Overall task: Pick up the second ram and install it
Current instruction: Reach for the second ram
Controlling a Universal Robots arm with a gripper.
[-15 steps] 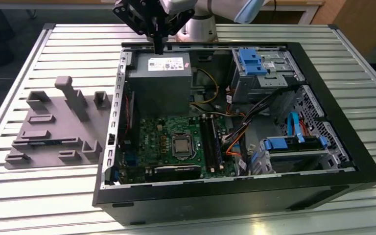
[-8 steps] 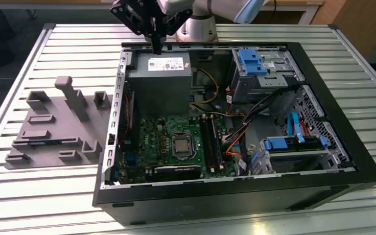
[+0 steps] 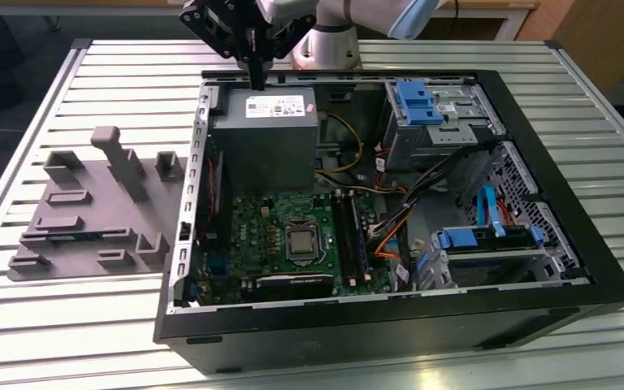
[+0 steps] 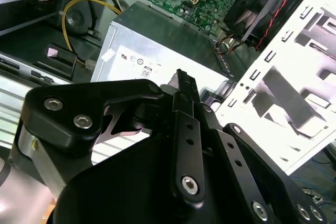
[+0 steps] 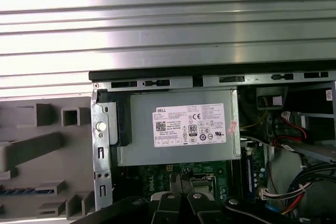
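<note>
Bright light glares off the ribbed metal table (image 5: 157, 24).

exterior view: high, oblique, whole computer case (image 3: 399, 325) | both wrist views: close, sharing the power supply (image 5: 142, 150) (image 4: 173, 35)

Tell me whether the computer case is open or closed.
Open. The computer case lies on its side with no side panel over it, so the motherboard and power supply show from above.

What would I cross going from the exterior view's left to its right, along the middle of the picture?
Grey fixture block → computer case's left wall → green motherboard → processor socket → black memory slots → blue drive bracket.
</note>
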